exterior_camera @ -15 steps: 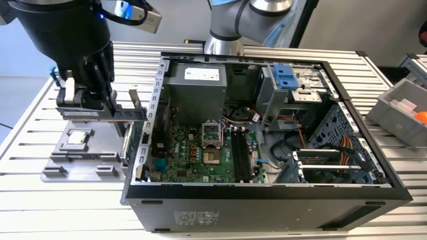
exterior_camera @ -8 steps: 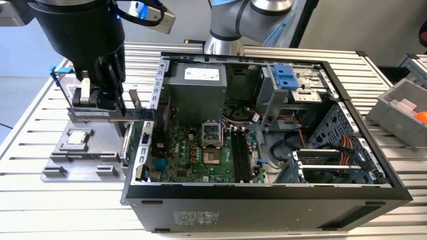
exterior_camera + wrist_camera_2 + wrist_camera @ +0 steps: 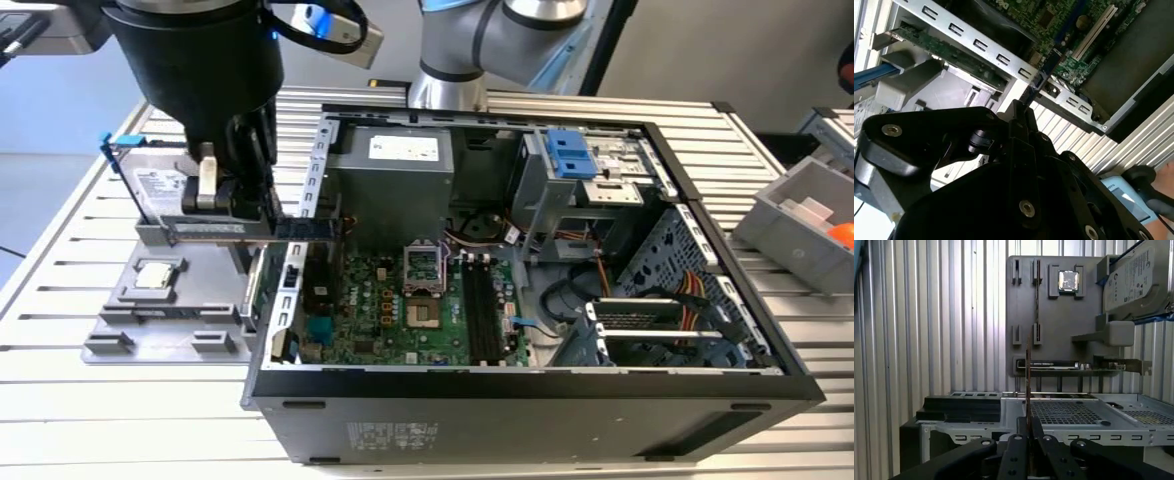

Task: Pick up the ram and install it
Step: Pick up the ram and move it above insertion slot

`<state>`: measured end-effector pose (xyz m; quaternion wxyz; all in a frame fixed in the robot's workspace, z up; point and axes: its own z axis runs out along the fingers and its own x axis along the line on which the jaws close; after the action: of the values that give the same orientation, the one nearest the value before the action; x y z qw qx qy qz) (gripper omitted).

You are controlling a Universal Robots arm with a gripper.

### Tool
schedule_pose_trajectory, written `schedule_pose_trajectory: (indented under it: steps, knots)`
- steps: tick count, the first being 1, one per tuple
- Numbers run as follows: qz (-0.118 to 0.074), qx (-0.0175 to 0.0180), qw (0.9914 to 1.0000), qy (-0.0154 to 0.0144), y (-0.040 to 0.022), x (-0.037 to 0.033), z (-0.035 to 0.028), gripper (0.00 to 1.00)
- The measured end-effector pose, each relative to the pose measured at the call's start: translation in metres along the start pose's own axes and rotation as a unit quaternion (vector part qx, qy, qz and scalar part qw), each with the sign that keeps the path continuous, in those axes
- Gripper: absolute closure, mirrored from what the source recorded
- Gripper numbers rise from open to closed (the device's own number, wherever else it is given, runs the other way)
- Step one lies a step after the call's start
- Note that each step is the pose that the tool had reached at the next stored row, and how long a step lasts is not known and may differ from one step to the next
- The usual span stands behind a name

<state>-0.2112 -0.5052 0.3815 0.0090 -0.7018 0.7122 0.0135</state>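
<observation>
**Ram pinched on edge over the case's nine-o'clock wall**

In the exterior view the slatted counter (image 3: 120, 430) has bare room at six o'clock of the computer case (image 3: 534, 384). The case lies with its side open upward and upright metal walls all round. Inside it, the motherboard (image 3: 380, 300) covers the nine-o'clock half of the floor. A power supply (image 3: 394, 165) stands at the board's twelve o'clock, and drive cages and cables crowd the three-o'clock half. A grey bin (image 3: 801, 215) sits on the counter at the case's three o'clock. A grey holder tray (image 3: 174, 335) lies just beside the case at its nine o'clock, with a hard drive (image 3: 160, 190) propped on edge at the tray's twelve o'clock.

The black gripper (image 3: 234, 215) hangs over the line where tray meets case wall, its fingers pinching the ram (image 3: 304, 229). The ram is clear of the tray, standing on its long edge. Its long axis is level and runs from nine to three o'clock. One end reaches across the case wall toward the motherboard; the other points at the foot of the hard drive, so wall and drive are its nearest obstacles.

In the first wrist view the ram (image 3: 1028, 370) shows edge-on as a thin line between the fingers, and likewise in the second wrist view (image 3: 1046, 70). The motherboard's long black memory slots (image 3: 481, 315) run from twelve to six o'clock, crosswise to the ram. A green expansion card (image 3: 1074, 365) stands on edge in the tray, and a processor (image 3: 1068, 280) lies flat on it.
</observation>
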Motion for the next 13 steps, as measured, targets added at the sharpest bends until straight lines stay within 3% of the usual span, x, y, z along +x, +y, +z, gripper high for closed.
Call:
schedule_pose_trajectory:
  steps: [13]
  knots:
    - [0.0, 0.0, 1.0, 0.0, -0.031, -0.0005, -0.0001, 1.0]
